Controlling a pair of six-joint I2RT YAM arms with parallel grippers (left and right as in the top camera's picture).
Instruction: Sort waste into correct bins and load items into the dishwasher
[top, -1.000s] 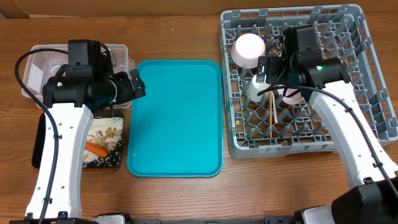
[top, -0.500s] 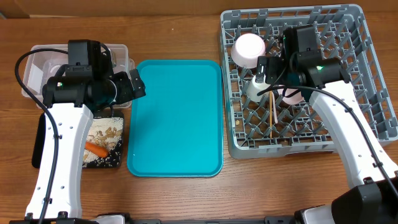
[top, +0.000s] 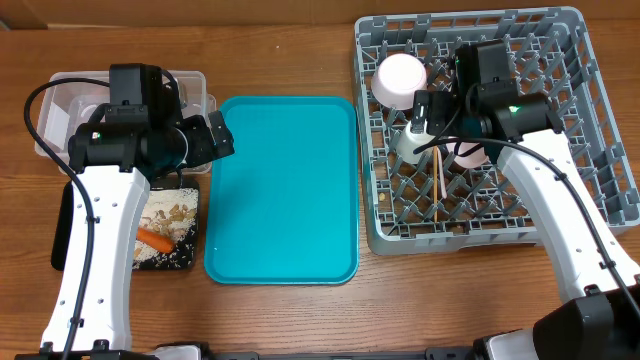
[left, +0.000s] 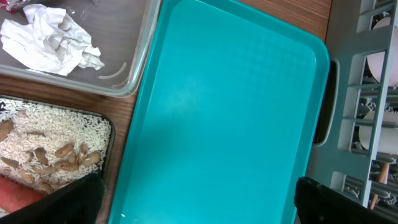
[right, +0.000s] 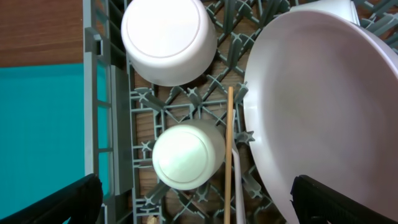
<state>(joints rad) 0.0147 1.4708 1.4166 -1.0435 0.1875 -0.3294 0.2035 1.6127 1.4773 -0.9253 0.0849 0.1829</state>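
Observation:
The grey dish rack holds an upturned white bowl, a small white cup, a wooden chopstick and a white plate. In the right wrist view the bowl, cup, chopstick and a white fork handle lie below my open, empty right gripper. The clear tub holds a crumpled napkin. The black tray holds rice, nuts and a carrot piece. My left gripper is open and empty over the teal tray.
The teal tray lies bare between the two bins on the left and the rack on the right. Brown wooden tabletop surrounds everything. A black cable loops beside the clear tub.

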